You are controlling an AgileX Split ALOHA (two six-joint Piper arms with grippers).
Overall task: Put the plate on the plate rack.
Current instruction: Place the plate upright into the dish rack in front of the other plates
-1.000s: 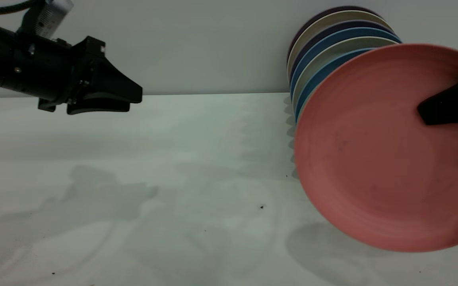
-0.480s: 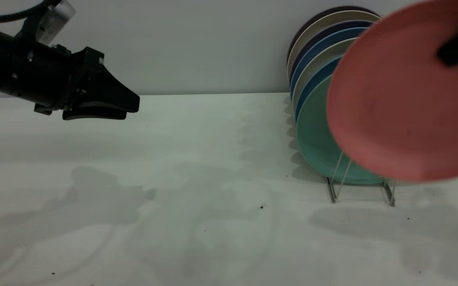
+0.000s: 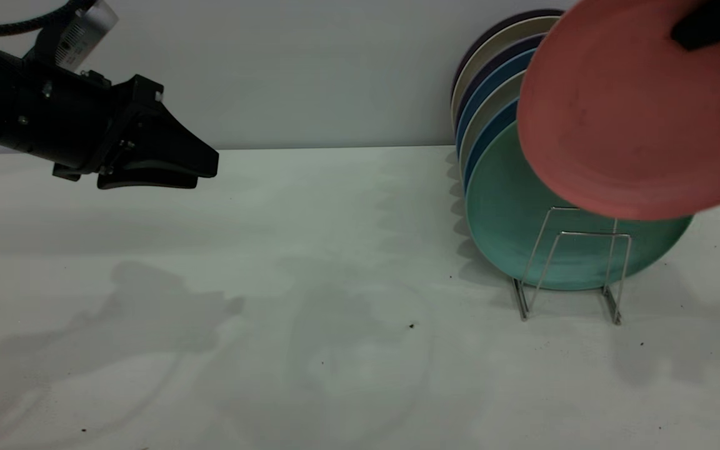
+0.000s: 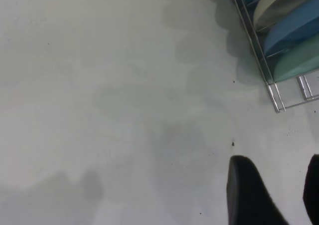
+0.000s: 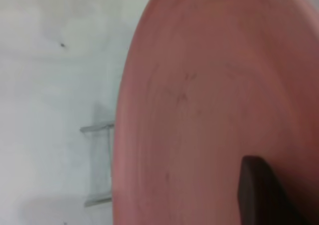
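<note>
- We see only one dark finger of the right gripper (image 3: 713, 28) against the plate (image 3: 629, 112); the frame's edge cuts off the rest.
- The plate hides the upper part of the teal-green plate (image 3: 522, 231) and most of the stacked plates (image 3: 488, 81) behind it.
- The plate rack (image 3: 569, 269) shows only its front loops.

A pale grey-white table (image 3: 272, 250) fills the frame, marked by dark specks (image 3: 411, 325) near the centre. A wire plate rack (image 3: 569, 275) stands on it at right.
</note>
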